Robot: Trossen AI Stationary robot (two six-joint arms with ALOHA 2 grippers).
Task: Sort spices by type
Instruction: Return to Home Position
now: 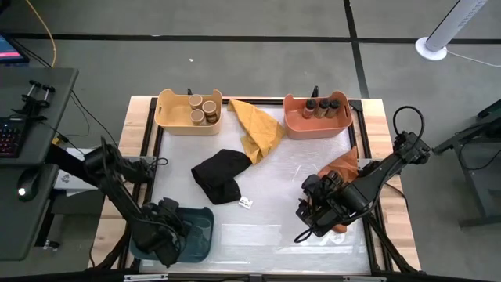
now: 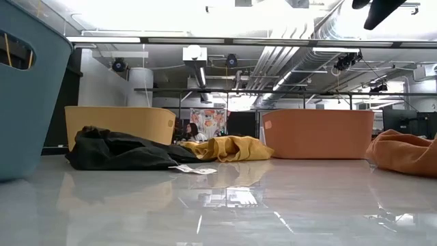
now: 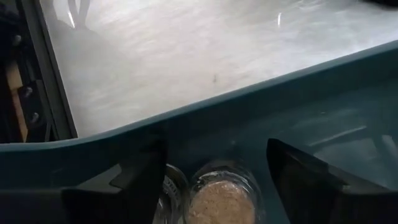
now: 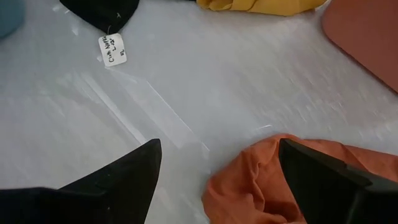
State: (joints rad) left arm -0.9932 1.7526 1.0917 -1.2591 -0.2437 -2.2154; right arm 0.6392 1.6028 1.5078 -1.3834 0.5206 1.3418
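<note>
My left gripper [image 1: 166, 236] reaches down into the blue bin [image 1: 200, 227] at the table's near left. It is open [image 3: 216, 155], and its fingers stand on either side of a tan-topped spice jar [image 3: 221, 200] on the bin's floor, apart from it. A second jar [image 3: 174, 193] stands right beside the first, partly behind one finger. Three tan-topped jars [image 1: 202, 108] stand in the yellow bin [image 1: 168, 113]. Three dark-topped jars [image 1: 322, 105] stand in the orange bin [image 1: 297, 121]. My right gripper [image 1: 307, 223] hangs open [image 4: 217, 180] above the orange cloth [image 4: 261, 183], with nothing between its fingers.
A black cloth [image 1: 221, 175] with a white tag [image 1: 246, 203] lies mid-table. A yellow cloth [image 1: 258, 129] lies between the two far bins. The orange cloth [image 1: 347, 164] sits by the right edge. Bare table [image 1: 258, 235] stretches between the two grippers along the near side.
</note>
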